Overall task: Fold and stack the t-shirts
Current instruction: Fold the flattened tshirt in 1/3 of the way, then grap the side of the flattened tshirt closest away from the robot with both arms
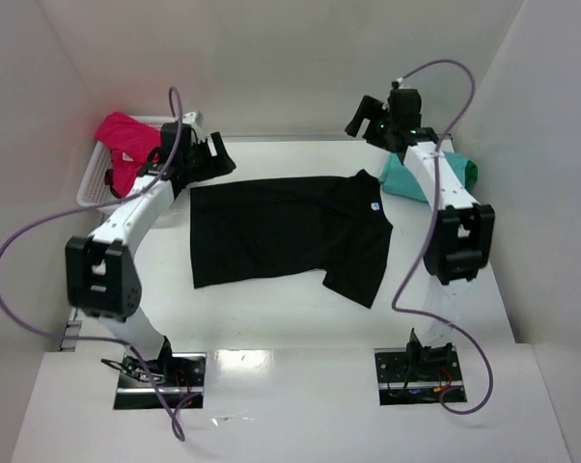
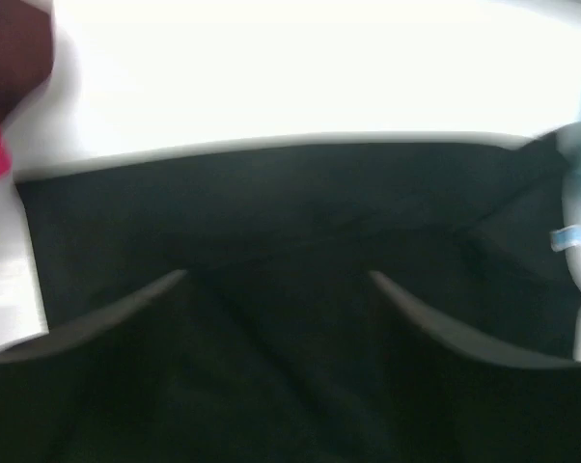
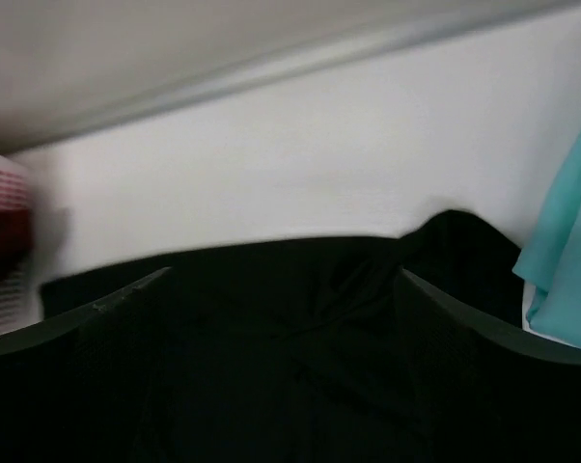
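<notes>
A black t-shirt [image 1: 281,227] lies spread flat on the middle of the table, its small light-blue neck label [image 1: 374,204] toward the right. My left gripper [image 1: 218,159] hovers high above the shirt's far left corner, open and empty. My right gripper [image 1: 363,118] hangs open above the far right sleeve, also empty. In the left wrist view the black t-shirt [image 2: 300,203] fills the space beyond the left gripper [image 2: 277,276]. In the right wrist view the black t-shirt [image 3: 271,289] lies below the right gripper [image 3: 283,274].
A white lattice basket [image 1: 90,188] at the far left holds a magenta-pink t-shirt [image 1: 126,145]. A teal t-shirt [image 1: 406,177] and a green t-shirt [image 1: 469,172] lie folded at the far right, behind the right arm. White walls close in the table.
</notes>
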Robot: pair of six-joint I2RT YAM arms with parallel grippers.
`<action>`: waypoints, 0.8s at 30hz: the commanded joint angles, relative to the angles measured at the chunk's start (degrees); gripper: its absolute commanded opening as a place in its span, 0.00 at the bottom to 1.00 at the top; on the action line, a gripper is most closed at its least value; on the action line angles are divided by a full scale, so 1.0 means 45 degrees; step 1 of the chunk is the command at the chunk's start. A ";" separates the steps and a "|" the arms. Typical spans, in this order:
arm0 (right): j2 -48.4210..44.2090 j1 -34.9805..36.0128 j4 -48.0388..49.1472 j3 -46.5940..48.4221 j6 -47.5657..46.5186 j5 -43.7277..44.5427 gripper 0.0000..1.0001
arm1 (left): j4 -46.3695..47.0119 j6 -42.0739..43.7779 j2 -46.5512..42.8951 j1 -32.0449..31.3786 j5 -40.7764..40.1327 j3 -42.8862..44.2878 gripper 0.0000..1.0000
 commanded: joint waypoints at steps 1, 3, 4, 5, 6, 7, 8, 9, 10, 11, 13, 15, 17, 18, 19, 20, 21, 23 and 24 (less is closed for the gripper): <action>-0.2549 0.0084 0.1659 -0.2734 -0.0179 0.0361 1.00 | 0.0702 -0.0581 -0.2636 -0.0480 -0.0175 -0.2742 0.90; -0.3374 0.0084 0.2048 -0.4083 0.0255 0.0316 1.00 | 0.0527 -0.0801 -0.3463 -0.0520 -0.0311 -0.3747 0.94; -0.3833 0.0084 0.2392 -0.4899 0.0464 0.0187 1.00 | 0.0417 -0.0905 -0.3940 -0.0520 -0.0437 -0.4294 0.96; -0.4150 0.0084 0.2668 -0.5592 0.0591 0.0061 1.00 | 0.0274 -0.0971 -0.4371 -0.0520 -0.0639 -0.4731 0.98; -0.4620 0.0084 0.2835 -0.6543 0.0787 -0.0080 1.00 | 0.0240 -0.0972 -0.4991 -0.0520 -0.0754 -0.5327 0.99; -0.5239 0.0084 0.3001 -0.7153 0.1035 -0.0165 1.00 | 0.0156 -0.1001 -0.5411 -0.0520 -0.0908 -0.5677 0.99; -0.5552 0.0084 0.3200 -0.7919 0.1128 -0.0154 1.00 | 0.0141 -0.1108 -0.5941 -0.0520 -0.1178 -0.6045 0.99; -0.5963 0.0084 0.3203 -0.8318 0.1145 -0.0003 1.00 | -0.0019 -0.1109 -0.6250 -0.0520 -0.1287 -0.6221 0.99; -0.6586 0.0084 0.3203 -0.8941 0.1332 0.0309 1.00 | -0.0020 -0.1109 -0.6691 -0.0520 -0.1288 -0.6372 0.99; -0.6864 0.0084 0.3203 -0.9219 0.1480 0.0462 1.00 | -0.0020 -0.1109 -0.6906 -0.0520 -0.1283 -0.6511 0.99; -0.7299 0.0084 0.3203 -0.9673 0.1481 0.0577 1.00 | -0.0020 -0.1217 -0.7172 -0.0520 -0.1152 -0.6776 0.99; -0.7887 0.0084 0.3309 -1.0298 0.1783 0.0701 1.00 | 0.0097 -0.1350 -0.7289 -0.0520 -0.0853 -0.7010 0.99; -0.8315 0.0084 0.3457 -1.0866 0.1969 0.0713 1.00 | 0.0202 -0.1363 -0.7289 -0.0520 -0.0683 -0.7147 0.99; -0.8646 -0.0021 0.3457 -1.1024 0.2196 0.0713 1.00 | 0.0214 -0.1363 -0.7289 -0.0520 -0.0683 -0.7147 0.99; -0.8928 -0.0033 0.3561 -1.1179 0.2223 0.0713 1.00 | 0.0214 -0.1363 -0.7185 -0.0520 -0.0440 -0.7147 0.99; -0.8959 -0.0033 0.3574 -1.1197 0.2223 0.0713 1.00 | 0.0214 -0.1363 -0.7062 -0.0520 -0.0410 -0.7147 0.99; -0.9052 -0.0033 0.3466 -1.1197 0.2315 0.0713 1.00 | 0.0214 -0.1363 -0.7035 -0.0520 -0.0302 -0.7147 0.99; -0.9194 -0.0033 0.3230 -1.1197 0.2340 0.0713 1.00 | 0.0350 -0.1363 -0.6918 -0.0520 -0.0007 -0.7147 0.99; -0.9283 -0.0033 0.3203 -1.1197 0.2340 0.0802 1.00 | 0.0351 -0.1363 -0.6814 -0.0520 0.0020 -0.7147 0.99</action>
